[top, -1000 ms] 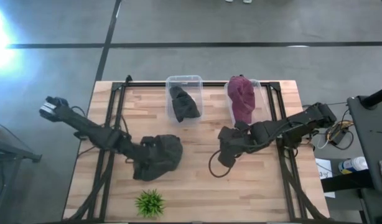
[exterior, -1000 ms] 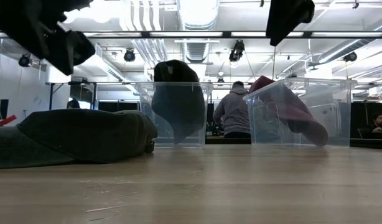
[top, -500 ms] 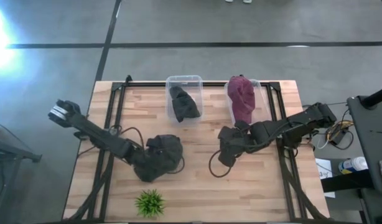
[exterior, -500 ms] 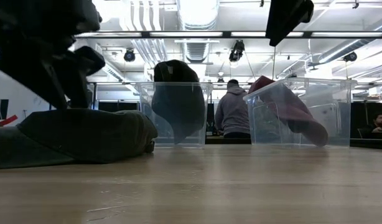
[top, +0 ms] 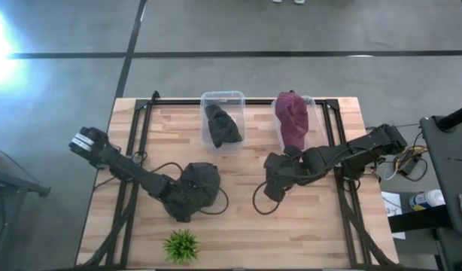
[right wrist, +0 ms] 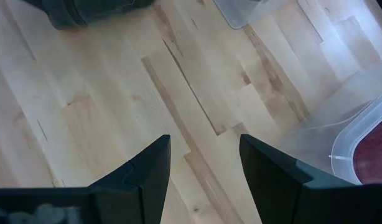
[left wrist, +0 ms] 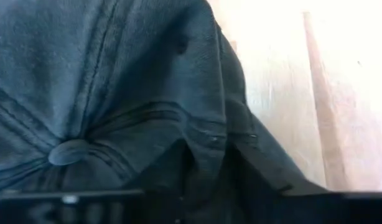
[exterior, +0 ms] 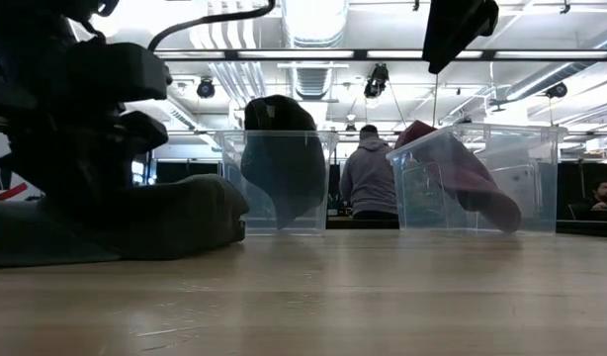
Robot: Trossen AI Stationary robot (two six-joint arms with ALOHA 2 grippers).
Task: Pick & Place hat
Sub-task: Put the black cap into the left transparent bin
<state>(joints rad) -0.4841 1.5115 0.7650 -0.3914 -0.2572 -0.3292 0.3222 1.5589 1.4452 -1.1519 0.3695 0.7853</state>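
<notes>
A dark grey hat (top: 201,185) lies crown up on the wooden table, left of the middle; it also shows in the low view (exterior: 175,213). My left gripper (top: 180,202) is down on its near-left side and shut on its cloth. In the left wrist view the hat (left wrist: 116,68) fills the left and middle of the picture, with its top button (left wrist: 69,152) beside the gripper (left wrist: 206,177). My right gripper (top: 275,185) hangs open over bare wood right of the middle (right wrist: 203,165), touching nothing. My left gripper pinches a raised fold of the hat's crown (left wrist: 200,140) between its two fingers, close to the top button. It comes slanting down from the table's left. Creases run into the pinch. The hat's underside rests on the table.
Two clear bins stand at the far edge: one (top: 223,102) holds a dark hat (top: 222,126), the other (top: 309,105) a maroon hat (top: 293,120). A small green plant (top: 181,245) stands near the near edge. A black cable (top: 259,202) loops below my right gripper. People stand in the room behind.
My left gripper has come down and moved toward the table's right onto the dark grey hat, and the cloth has bunched up at it. The hat has stayed on the table. The right arm has kept still.
</notes>
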